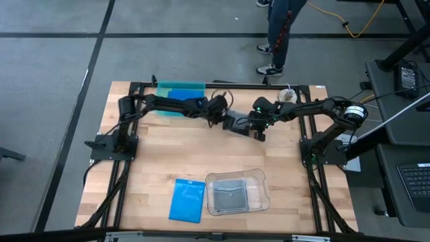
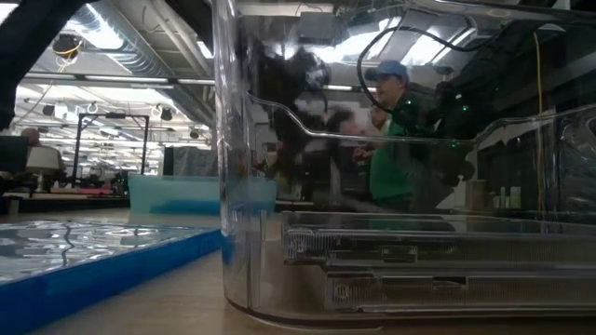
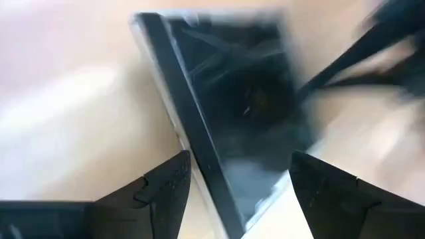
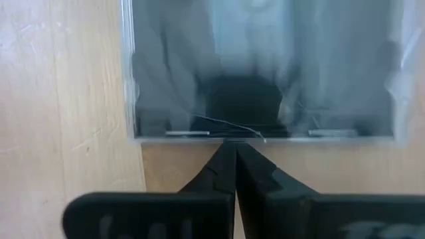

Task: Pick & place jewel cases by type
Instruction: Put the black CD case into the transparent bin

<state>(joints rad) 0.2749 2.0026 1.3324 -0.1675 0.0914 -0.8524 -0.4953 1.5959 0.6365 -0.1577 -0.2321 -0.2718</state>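
Bright lights on the ceiling (image 2: 112, 37) shine through the clear tray (image 2: 391, 186) and make white glare on it, the dark case (image 3: 232, 119) looks smeared and blurry, and the wooden table (image 1: 161, 154) is evenly lit.

Both dark arms reached inward toward the table's far middle. The left gripper (image 3: 236, 182) stood with fingers wide apart (tips low), while the right gripper (image 4: 234, 156) had its fingers pressed together.
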